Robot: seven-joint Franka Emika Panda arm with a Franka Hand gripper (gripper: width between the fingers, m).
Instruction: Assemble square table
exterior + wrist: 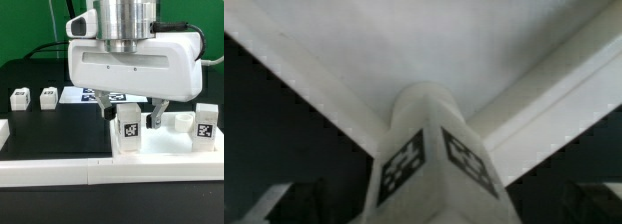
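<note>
Exterior view: the square tabletop (175, 148) lies near right on the black table (50, 130). Above its left end hangs the gripper (133, 116), its fingers (157, 113) spread wide either side of an upright leg (128, 127), gripping nothing. A second leg (18, 98) and a third leg (47, 96) lie far left.

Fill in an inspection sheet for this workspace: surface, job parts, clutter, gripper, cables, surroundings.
Surface: black table, with a white border rail along the front.
Job's things: square table top lies flat. The centre leg stands upright on it, and the right leg stands upright at its end. The far-left leg and the next leg are loose on the black table.
Clutter: nothing seen; the marker board lies behind.
Grippers: gripper is open and straddles the centre leg without touching it.
Cables: a black cable runs from the top of the gripper and across the background; a white cable runs off to the right.
Surroundings: green wall; nothing seen.
</note>
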